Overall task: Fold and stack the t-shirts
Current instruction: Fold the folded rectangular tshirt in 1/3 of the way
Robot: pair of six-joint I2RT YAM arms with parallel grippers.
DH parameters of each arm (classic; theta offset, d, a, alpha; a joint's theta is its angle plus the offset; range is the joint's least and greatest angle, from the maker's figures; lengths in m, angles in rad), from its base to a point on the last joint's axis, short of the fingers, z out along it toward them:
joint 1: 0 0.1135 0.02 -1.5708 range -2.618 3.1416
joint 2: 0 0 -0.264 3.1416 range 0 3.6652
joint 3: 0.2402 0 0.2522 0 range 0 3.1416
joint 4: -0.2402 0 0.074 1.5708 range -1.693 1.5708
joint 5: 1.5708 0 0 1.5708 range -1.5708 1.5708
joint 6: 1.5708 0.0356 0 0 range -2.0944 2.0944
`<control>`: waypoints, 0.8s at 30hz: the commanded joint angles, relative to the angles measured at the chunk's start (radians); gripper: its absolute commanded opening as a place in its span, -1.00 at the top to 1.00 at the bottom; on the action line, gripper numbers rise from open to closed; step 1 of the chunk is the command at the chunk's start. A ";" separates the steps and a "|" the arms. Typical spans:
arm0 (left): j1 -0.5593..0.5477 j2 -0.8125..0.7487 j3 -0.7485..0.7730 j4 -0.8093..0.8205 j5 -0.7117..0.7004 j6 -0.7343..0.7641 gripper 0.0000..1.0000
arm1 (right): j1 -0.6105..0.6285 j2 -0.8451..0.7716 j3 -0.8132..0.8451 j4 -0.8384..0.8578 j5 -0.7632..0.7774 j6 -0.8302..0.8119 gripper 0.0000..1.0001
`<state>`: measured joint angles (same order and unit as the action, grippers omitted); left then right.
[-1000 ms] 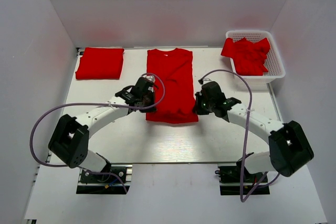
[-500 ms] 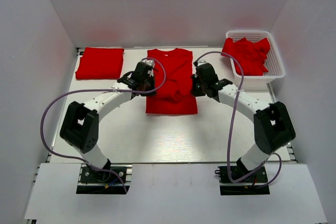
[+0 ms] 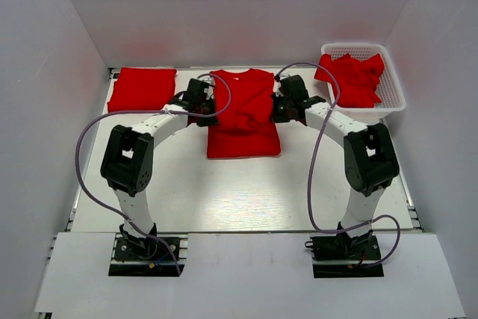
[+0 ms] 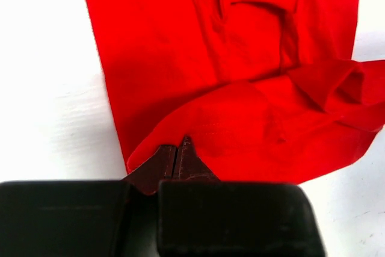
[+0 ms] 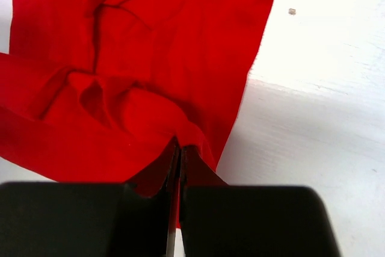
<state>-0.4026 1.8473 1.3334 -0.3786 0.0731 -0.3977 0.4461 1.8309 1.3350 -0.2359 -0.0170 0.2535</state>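
Note:
A red t-shirt (image 3: 243,117) lies in the middle of the table, its collar toward the far wall and its near part doubled over itself. My left gripper (image 3: 203,107) is shut on the shirt's lifted hem at its left edge. In the left wrist view the tips (image 4: 179,150) pinch the fold of cloth (image 4: 240,118). At the right edge my right gripper (image 3: 279,108) is shut on the same hem, and the cloth (image 5: 138,112) bunches at its tips (image 5: 179,147). A folded t-shirt (image 3: 142,89) lies at the far left.
A white lattice basket (image 3: 391,95) stands at the far right with crumpled red t-shirts (image 3: 349,77) in it. White walls enclose the table on the left, the far side and the right. Both arms' cables loop over the table beside the shirt.
Both grippers have moved toward the far wall, carrying the shirt's near hem up over its body. The shirt's visible length has shrunk and both arms have stretched out.

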 commanded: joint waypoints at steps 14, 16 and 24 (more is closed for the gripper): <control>0.126 0.226 0.252 0.063 0.128 -0.020 0.36 | -0.099 0.274 0.342 0.124 -0.179 0.091 -0.12; 0.159 0.262 0.361 0.026 0.148 -0.049 -0.73 | -0.128 0.345 0.413 0.098 -0.230 0.113 -0.80; 0.197 0.241 0.414 -0.016 0.134 -0.060 -1.00 | -0.152 0.265 0.423 0.090 -0.258 0.093 -0.81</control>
<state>-0.1986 2.1632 1.7649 -0.3641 0.2085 -0.4534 0.2913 2.1883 1.7805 -0.1551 -0.2409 0.3622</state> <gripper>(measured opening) 0.996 0.902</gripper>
